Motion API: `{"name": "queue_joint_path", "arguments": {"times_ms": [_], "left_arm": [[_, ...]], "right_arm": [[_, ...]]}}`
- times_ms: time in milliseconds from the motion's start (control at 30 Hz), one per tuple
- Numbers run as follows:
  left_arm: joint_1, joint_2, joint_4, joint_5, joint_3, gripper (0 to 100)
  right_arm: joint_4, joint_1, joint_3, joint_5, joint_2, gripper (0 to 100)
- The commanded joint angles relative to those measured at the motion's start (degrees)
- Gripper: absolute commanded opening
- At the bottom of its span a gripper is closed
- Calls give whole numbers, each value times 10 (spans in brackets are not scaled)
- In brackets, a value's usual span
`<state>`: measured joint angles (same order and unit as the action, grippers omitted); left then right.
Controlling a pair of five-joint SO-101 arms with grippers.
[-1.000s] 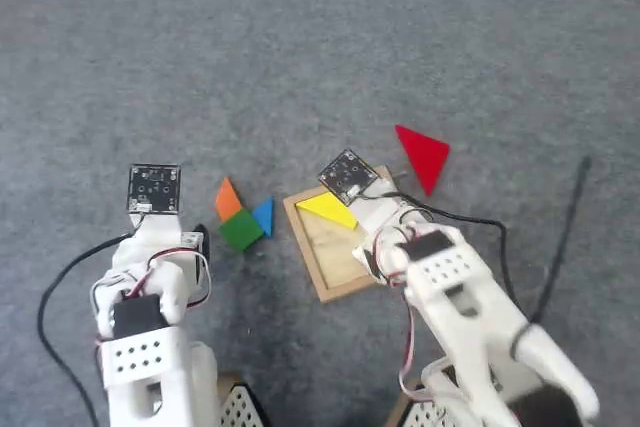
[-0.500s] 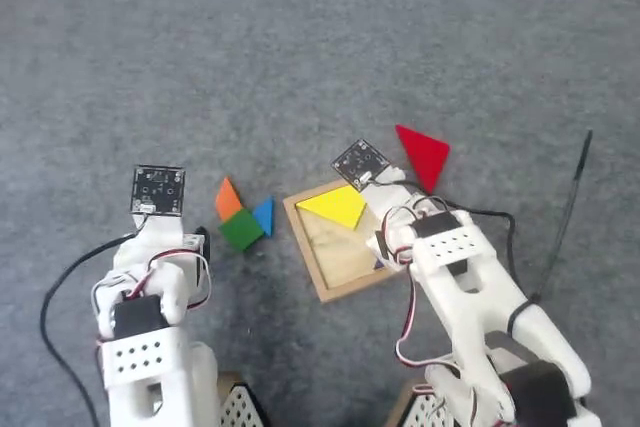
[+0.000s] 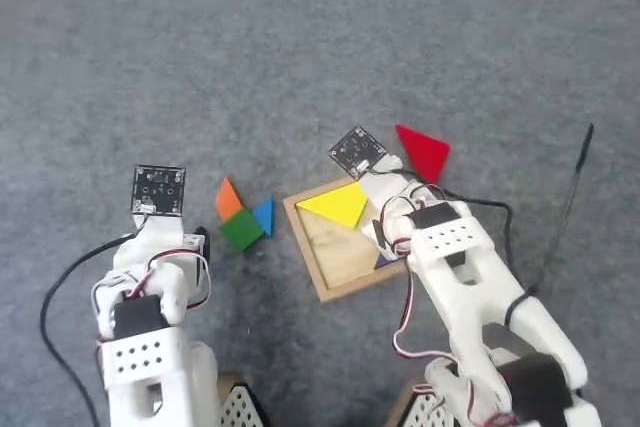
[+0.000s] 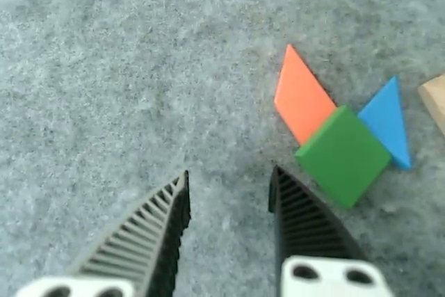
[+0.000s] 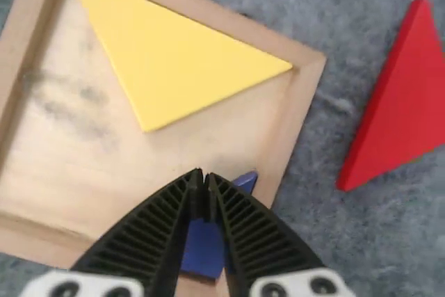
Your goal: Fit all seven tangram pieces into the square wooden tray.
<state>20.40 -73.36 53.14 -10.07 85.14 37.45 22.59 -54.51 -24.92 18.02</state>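
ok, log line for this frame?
right gripper shut over blue piece | yellow triangle in tray | left gripper open | red triangle outside

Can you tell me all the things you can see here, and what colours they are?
tray: one, light wood, square, middle of the carpet
yellow triangle: one, big, in the tray against its far edge
dark blue piece: one, in the tray beneath the right gripper, mostly hidden
red triangle: one, on the carpet beyond the tray's far right side
orange piece: one, slanted, on the carpet left of the tray
green square: one, touching the orange piece
blue triangle: one, small, touching the green square
carpet: one, grey, under everything
cable: one, black, far right
left gripper: one, black fingers, open above bare carpet
right gripper: one, black fingers, shut, over the tray
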Motion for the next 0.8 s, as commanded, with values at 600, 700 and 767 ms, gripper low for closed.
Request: {"name": "queue_joint_path", "arguments": {"times_ms": [600, 700, 767], "left_arm": [[-4, -10, 2, -10, -4, 173], [-4, -10, 2, -10, -4, 173], [-4, -10, 2, -10, -4, 173]], "right_arm": [[73, 3, 55, -54, 41, 10], [73, -6, 56, -19, 73, 32], [65, -16, 56, 2, 79, 98]]}}
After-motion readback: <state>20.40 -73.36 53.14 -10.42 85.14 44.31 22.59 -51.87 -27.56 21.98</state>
